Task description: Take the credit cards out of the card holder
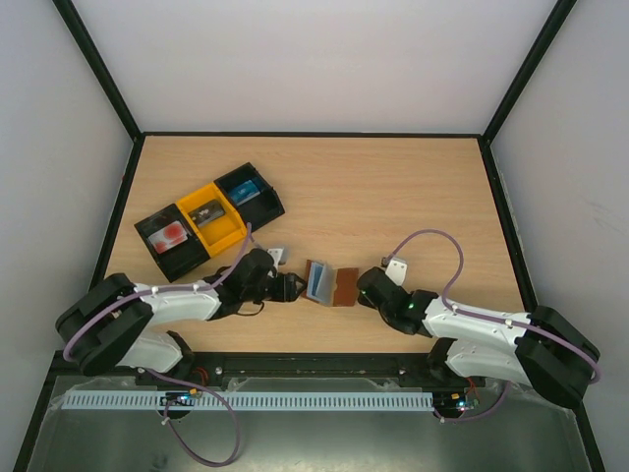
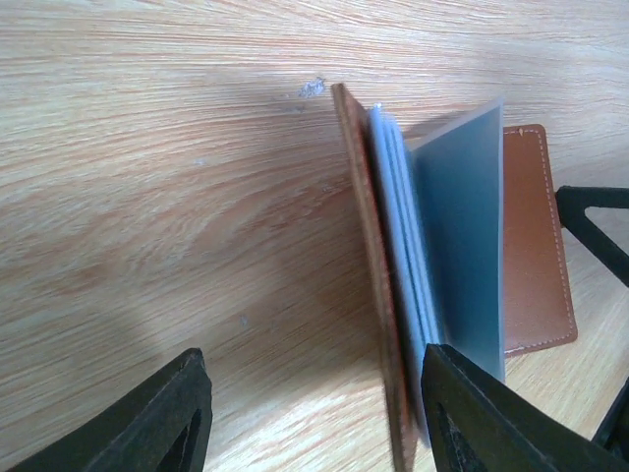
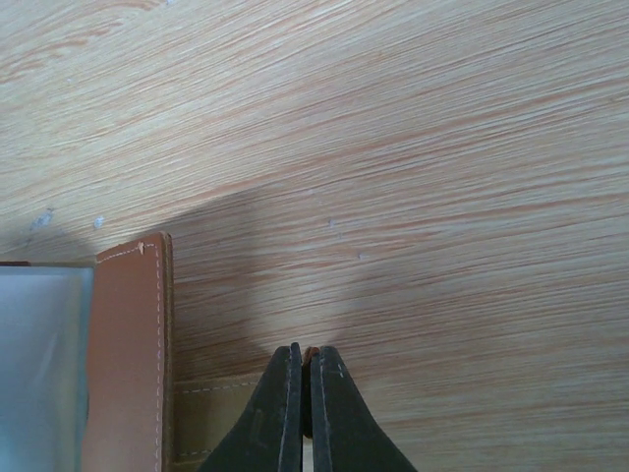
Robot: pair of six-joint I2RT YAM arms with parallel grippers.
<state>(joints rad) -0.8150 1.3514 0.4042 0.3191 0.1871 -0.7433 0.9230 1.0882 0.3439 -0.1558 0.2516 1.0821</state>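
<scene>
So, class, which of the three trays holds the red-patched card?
The left-end black tray; the yellow middle tray holds a dark card, the right-end black tray a blue card.

Table point(image 1: 393, 187): pale wood, fine streaked grain; card holder point(image 1: 346, 287): tan-brown outside with pale stitching along its edge, grey-blue pockets inside; left gripper point(image 2: 314, 362) and right gripper point(image 3: 305, 354): black; left arm point(image 1: 177, 300) and right arm point(image 1: 482, 329): white shells, black joints, lilac cables point(image 1: 432, 236); near black tray point(image 1: 182, 264), yellow tray point(image 1: 228, 236) and far black tray point(image 1: 270, 206): in these, in turn, a pale card point(image 1: 169, 234) with a red patch, a dark card point(image 1: 207, 212), a blue card point(image 1: 243, 187).
</scene>
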